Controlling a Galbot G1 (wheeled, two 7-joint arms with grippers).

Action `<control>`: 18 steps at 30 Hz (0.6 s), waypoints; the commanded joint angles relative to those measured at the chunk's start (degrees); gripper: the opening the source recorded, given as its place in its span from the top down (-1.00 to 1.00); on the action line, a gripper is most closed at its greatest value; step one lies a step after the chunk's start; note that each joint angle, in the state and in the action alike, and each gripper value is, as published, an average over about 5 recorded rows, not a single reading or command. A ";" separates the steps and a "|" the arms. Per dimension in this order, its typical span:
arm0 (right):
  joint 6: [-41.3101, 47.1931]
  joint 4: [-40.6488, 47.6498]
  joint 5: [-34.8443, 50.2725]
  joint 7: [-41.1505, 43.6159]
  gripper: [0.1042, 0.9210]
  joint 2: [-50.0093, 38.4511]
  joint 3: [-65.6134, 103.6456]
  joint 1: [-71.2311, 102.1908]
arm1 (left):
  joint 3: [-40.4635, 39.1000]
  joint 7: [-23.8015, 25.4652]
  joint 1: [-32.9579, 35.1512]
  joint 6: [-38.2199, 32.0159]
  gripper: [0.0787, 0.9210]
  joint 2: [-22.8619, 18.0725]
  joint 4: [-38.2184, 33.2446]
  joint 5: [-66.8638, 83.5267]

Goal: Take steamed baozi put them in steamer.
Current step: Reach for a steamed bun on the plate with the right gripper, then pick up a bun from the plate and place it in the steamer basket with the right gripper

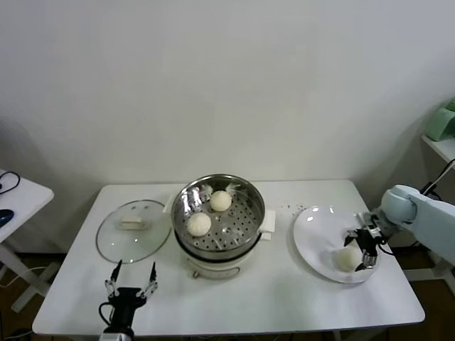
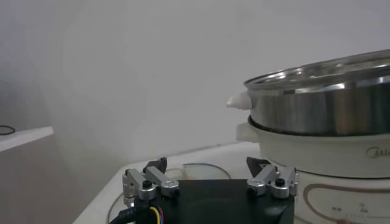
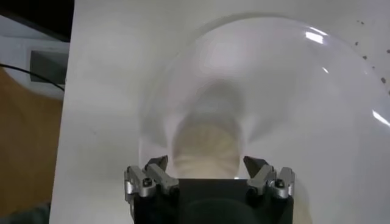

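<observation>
- You have two buns (image 1: 210, 212) already lying on the perforated floor of the steamer (image 1: 250, 229), one toward the back and one nearer the front-left, apart from each other.
- One more bun (image 1: 348, 258) sits on the white plate (image 1: 313, 234), at the right of the bench (image 1: 284, 295). That is not the only one you can see left to move; a fourth bun partly shows on the plate, beside your right gripper.
- Your right gripper (image 1: 364, 250) is down over the plate, with its jaws spread wide on either side of one bun. The right wrist view shows the bun (image 3: 205, 148) between the open fingertips, not yet pinched, though touch can't be ruled out.
- Your left gripper (image 1: 131, 278) is parked above the bench's front-left, in front of the glass lid (image 1: 134, 229), jaws wide and holding nothing.
- By my reading, you are halfway: close on the bun between your jaws, carry it left, and drop it in the steamer's free space.
- The lid lies flat beside the steamer.
</observation>
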State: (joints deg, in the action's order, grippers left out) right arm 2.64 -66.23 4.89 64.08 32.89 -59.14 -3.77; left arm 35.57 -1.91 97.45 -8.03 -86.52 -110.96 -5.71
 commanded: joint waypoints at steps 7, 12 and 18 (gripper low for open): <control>0.02 1.39 -1.22 0.06 -0.68 1.07 1.00 1.49 | -0.04 -0.04 -0.17 -0.08 -0.77 -0.19 0.20 0.02; 0.01 1.46 -1.19 0.00 -0.54 1.03 1.02 1.42 | -0.04 -0.04 -0.17 -0.12 -0.77 -0.15 0.30 0.03; -0.01 1.42 -1.22 -0.07 -0.49 0.79 1.11 1.46 | -0.05 -0.06 -0.14 -0.14 -0.77 -0.14 0.31 0.05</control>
State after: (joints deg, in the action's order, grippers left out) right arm 2.62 -65.00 3.90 64.01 33.51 -58.19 -2.60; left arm 35.55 -1.95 97.33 -8.16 -86.66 -110.67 -5.69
